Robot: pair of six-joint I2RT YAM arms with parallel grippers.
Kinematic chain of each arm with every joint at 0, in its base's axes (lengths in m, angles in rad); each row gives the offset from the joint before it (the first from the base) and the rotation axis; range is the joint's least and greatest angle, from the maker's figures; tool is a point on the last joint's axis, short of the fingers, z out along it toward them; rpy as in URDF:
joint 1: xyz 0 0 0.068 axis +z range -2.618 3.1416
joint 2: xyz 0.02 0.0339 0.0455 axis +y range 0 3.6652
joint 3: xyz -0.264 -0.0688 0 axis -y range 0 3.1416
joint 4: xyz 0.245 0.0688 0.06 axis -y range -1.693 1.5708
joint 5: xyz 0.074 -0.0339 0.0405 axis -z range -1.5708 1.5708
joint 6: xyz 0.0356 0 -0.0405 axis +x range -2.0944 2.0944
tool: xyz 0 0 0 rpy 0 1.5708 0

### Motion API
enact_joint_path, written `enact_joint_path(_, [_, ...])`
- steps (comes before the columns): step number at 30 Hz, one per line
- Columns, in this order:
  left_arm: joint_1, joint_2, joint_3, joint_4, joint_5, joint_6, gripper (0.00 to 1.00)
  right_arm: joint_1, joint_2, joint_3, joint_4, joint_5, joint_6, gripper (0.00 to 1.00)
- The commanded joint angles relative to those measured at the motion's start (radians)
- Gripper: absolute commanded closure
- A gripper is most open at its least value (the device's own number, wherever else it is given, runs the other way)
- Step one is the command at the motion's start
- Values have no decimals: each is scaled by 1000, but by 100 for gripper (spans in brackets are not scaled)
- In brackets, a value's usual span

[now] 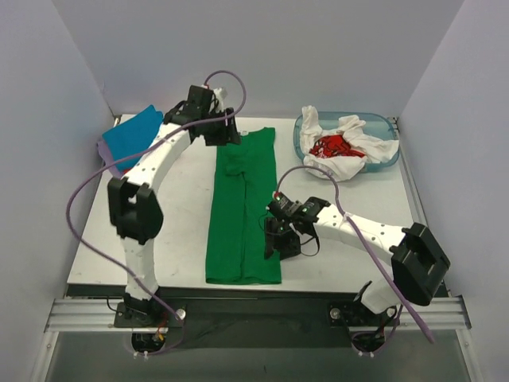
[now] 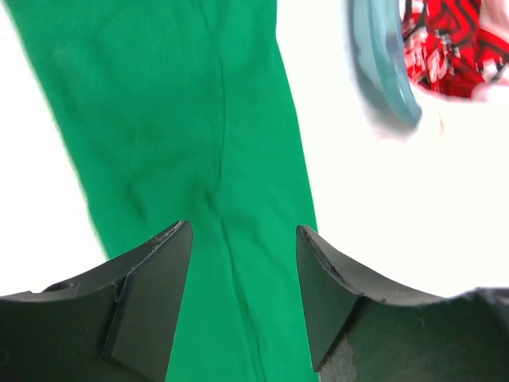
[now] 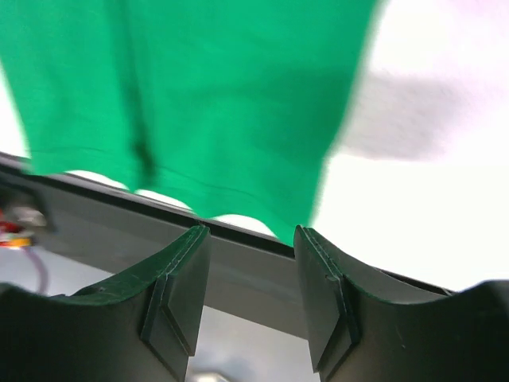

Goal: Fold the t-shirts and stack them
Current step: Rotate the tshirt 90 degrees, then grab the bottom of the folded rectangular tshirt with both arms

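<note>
Arching over the green t-shirt, the left arm hovers (jaws parted).

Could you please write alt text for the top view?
A green t-shirt folded into a long strip lies mid-table, the left gripper at its far end, the right gripper beside its right edge. A blue tub holds more cloth.

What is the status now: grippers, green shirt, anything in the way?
Both grippers open, empty: left gripper over far end of green shirt, right gripper at its near right corner. Shirt flat, folded to a long strip. Nothing blocking; tub far right.
</note>
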Motion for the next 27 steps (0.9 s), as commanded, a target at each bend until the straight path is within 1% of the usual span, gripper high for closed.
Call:
enact_joint_path(1, [-29, -240, -207, 3, -75, 0, 35, 11, -29, -70, -77, 25, -7, 54])
enact_joint_path(2, [-32, -289, -280, 6, -89, -7, 35, 15, -34, -78, -75, 22, -9, 54])
enact_joint_path(3, [-41, -382, -434, 15, -100, -16, 35, 20, -34, -84, -71, 18, -12, 55])
enact_joint_path(5, [-52, -473, -579, 26, -118, -36, 36, 32, -39, -92, -60, 15, -26, 55])
enact_joint_path(6, [-58, -556, -658, 29, -138, -39, 36, 37, -36, -94, -48, 15, -29, 55])
enact_joint_path(7, [-63, -593, -777, 23, -144, -53, 36, 40, -30, -100, -43, 13, -29, 56])
enact_joint_path(8, [-67, -627, -840, 17, -152, -59, 37, 39, -25, -103, -40, 7, -24, 57])
enact_joint_path(9, [-73, -695, -893, 0, -167, -69, 36, 42, -17, -106, -29, 1, -24, 59])
enact_joint_path(10, [-81, -733, -990, -8, -173, -94, 37, 46, -7, -113, -22, -8, -23, 60])
enact_joint_path(11, [-89, -768, -1034, -11, -176, -111, 37, 51, -2, -115, -8, -16, -27, 61])
enact_joint_path(12, [-95, -843, -1077, -8, -173, -130, 37, 57, 10, -115, -5, -14, -27, 62])
enact_joint_path(13, [-102, -877, -1158, -6, -170, -171, 37, 60, 16, -117, -5, -13, -29, 63])
enact_joint_path(15, [-116, -964, -1220, -6, -163, -205, 37, 62, 27, -121, -2, -17, -27, 65])
enact_joint_path(18, [-129, -1021, -1298, -34, -163, -246, 37, 69, 40, -136, -2, -18, -23, 66])
enact_joint_path(27, [-164, -1101, -1442, 7, -129, -363, 38, 66, 24, -187, 11, -17, -44, 67])
